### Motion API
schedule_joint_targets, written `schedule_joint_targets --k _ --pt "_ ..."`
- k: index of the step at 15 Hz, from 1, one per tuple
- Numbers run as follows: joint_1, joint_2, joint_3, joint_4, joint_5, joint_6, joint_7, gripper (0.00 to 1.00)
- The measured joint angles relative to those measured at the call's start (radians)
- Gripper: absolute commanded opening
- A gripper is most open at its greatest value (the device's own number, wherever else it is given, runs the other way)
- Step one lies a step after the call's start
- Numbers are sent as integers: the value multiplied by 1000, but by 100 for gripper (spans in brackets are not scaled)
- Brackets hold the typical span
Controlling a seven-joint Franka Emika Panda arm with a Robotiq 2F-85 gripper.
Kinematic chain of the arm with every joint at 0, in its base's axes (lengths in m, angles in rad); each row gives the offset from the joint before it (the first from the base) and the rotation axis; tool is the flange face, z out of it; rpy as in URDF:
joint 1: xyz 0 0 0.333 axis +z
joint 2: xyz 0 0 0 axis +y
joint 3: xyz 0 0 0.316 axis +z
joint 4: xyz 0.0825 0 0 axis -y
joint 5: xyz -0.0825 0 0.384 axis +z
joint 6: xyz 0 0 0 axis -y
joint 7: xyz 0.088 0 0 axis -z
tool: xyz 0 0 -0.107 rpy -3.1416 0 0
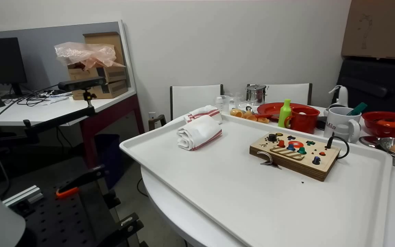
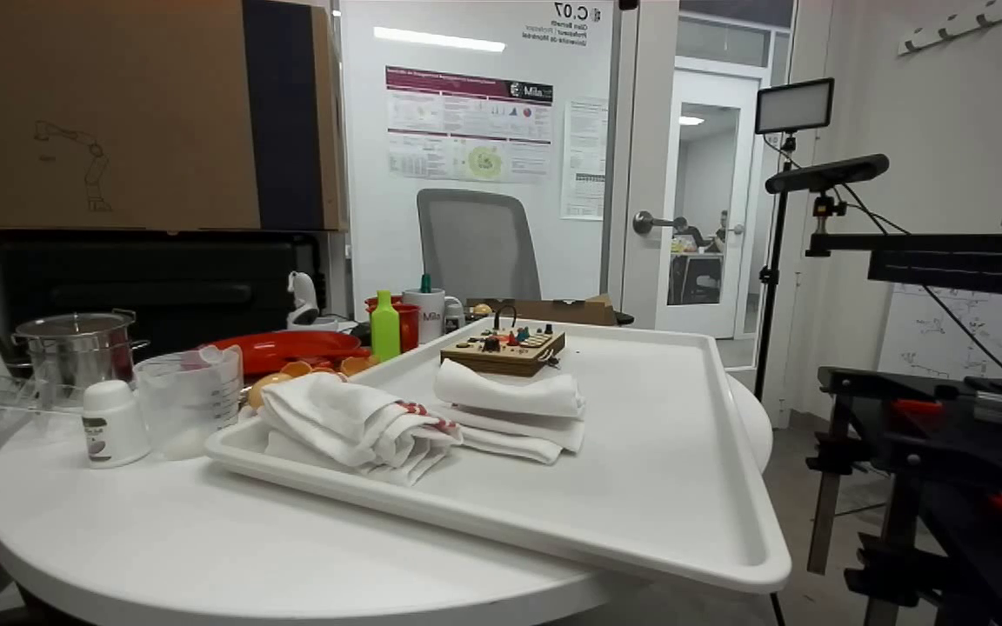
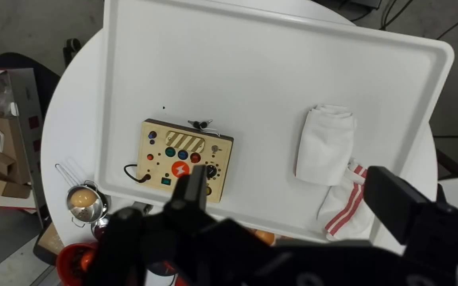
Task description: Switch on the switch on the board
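The board, a light wooden panel with knobs and coloured buttons, lies flat on the white tray in both exterior views (image 1: 291,165) (image 2: 488,361) and in the wrist view (image 3: 162,160). In the wrist view it bears a black rotary knob (image 3: 211,171), a small blue-tipped toggle (image 3: 152,135), a green rocker (image 3: 166,181) and a row of green, blue and red buttons. A black cable plugs into one corner. My gripper (image 3: 286,172) is wide open and empty, high above the tray. Its left finger covers part of the board's edge. Neither exterior view shows the gripper.
The white tray (image 3: 253,79) rests on a round table. Folded white cloths with red stripes (image 1: 201,132) lie on it. Behind its rim stand a green bottle (image 1: 285,114), a red mug (image 1: 303,120), a white mug (image 1: 341,123), red dishes and a metal pot (image 2: 75,348).
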Motion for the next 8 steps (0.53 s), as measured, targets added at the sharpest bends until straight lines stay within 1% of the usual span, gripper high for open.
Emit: schedule_joint_targets --k 5,8 --pt "9 6 8 3 0 1 0 100" --pt "32 33 34 19 -3 21 -3 100"
